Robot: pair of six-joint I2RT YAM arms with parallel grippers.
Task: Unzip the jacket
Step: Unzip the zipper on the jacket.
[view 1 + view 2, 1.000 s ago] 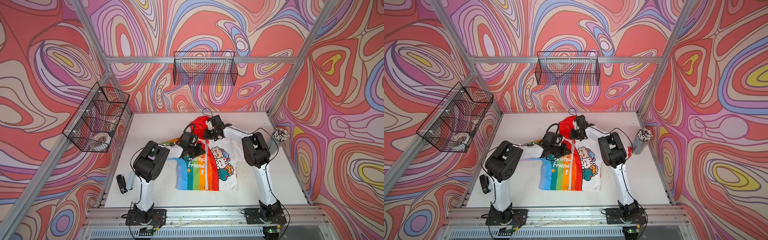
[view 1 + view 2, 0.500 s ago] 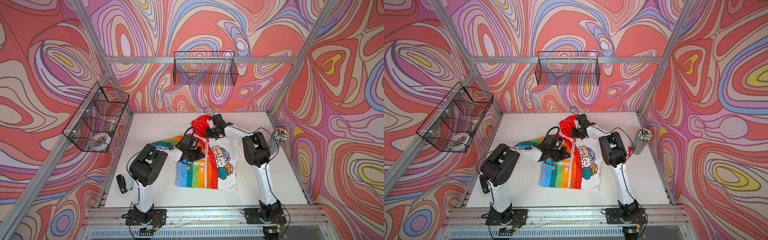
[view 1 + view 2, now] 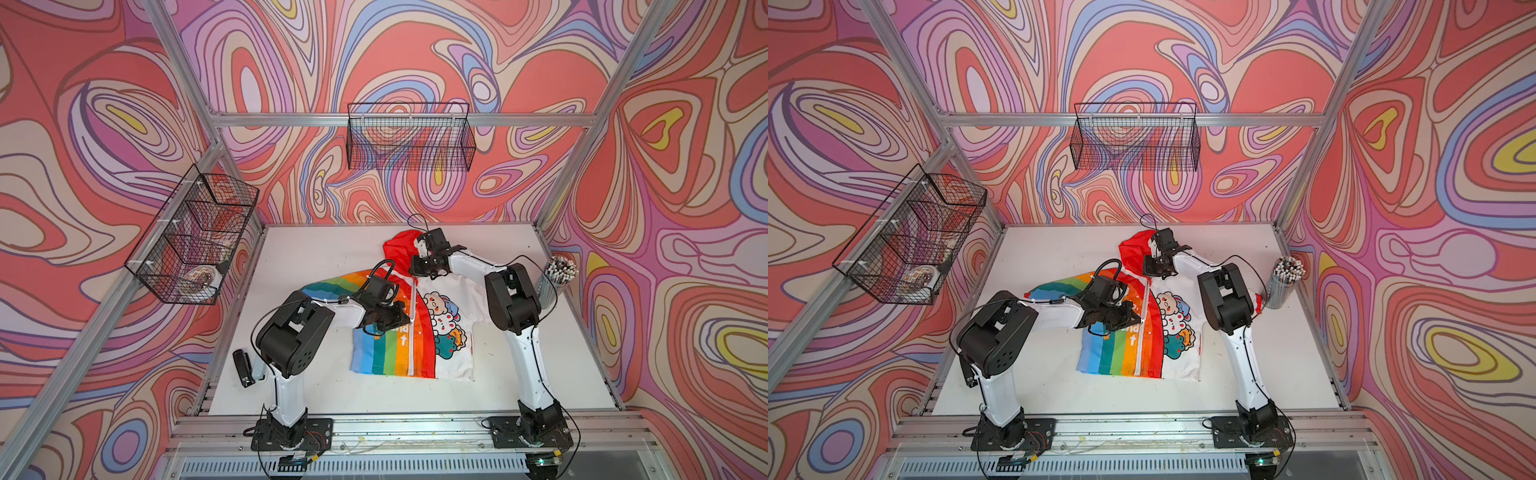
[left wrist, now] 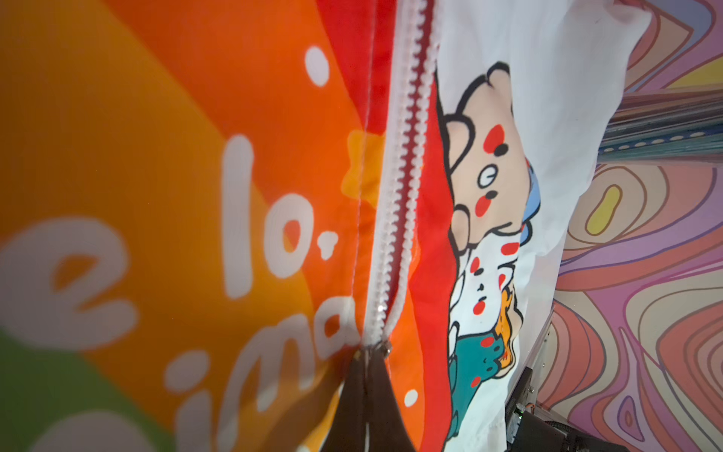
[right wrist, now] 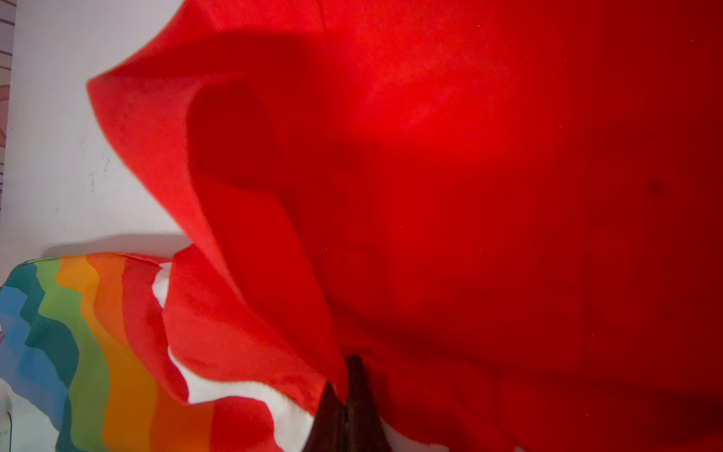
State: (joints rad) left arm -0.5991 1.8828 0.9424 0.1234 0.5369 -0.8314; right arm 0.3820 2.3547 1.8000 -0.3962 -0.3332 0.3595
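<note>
The left gripper (image 4: pixel 367 375), pinching the zipper pull (image 4: pixel 384 346), has dragged it to mid-chest while the right gripper (image 5: pixel 346 391) pinches the hood (image 5: pixel 469 195), so the jacket (image 3: pixel 376 353) looks half unzipped.

The left end effector (image 3: pixel 409 320) is held over the middle of the jacket (image 3: pixel 382 357), its fingers (image 4: pixel 352 391) pressed together on the zipper (image 4: pixel 407 164) at the slider. The left arm (image 3: pixel 332 309) is bent at the elbow and stretched in low from the jacket's rainbow side. The right end effector (image 3: pixel 417 268) is pinched closed on red fabric at the jacket's neck, and the right arm (image 3: pixel 469 264) is folded sharply at the elbow beside the white half.
</note>
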